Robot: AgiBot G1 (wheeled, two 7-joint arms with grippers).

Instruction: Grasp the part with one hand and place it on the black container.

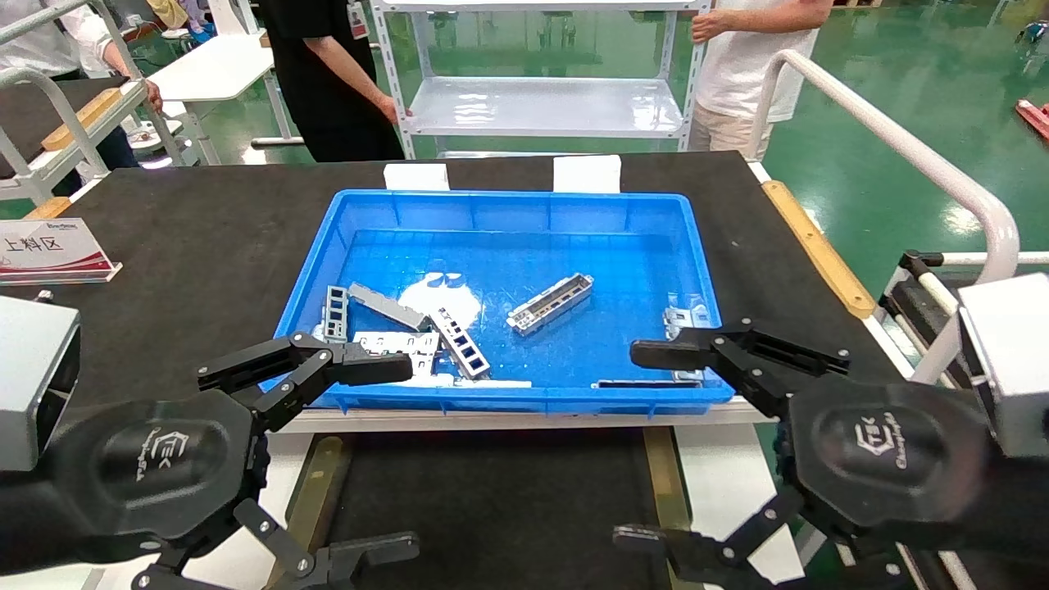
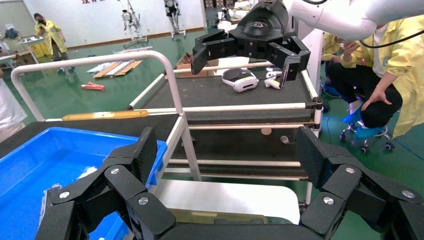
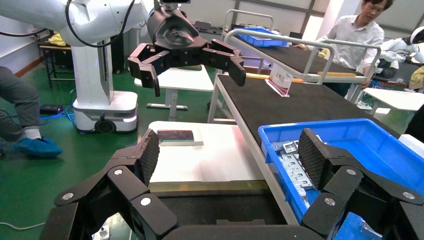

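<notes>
Readable markings, head view:

1. White and red slanted placard [image 1: 51,250] on the black bench mat, at the robot's left: large characters "上料区". A smaller line of print sits above them, too small to read.

2. Round black housing behind the left claw [image 1: 332,455]: white embossed logo with a line of script lettering beside it, not legible.

3. Round black housing behind the right claw [image 1: 688,447]: same logo and script, likewise not legible.

Wrist views: red lettering on the far wall in the left wrist view, cut off, unreadable.
</notes>
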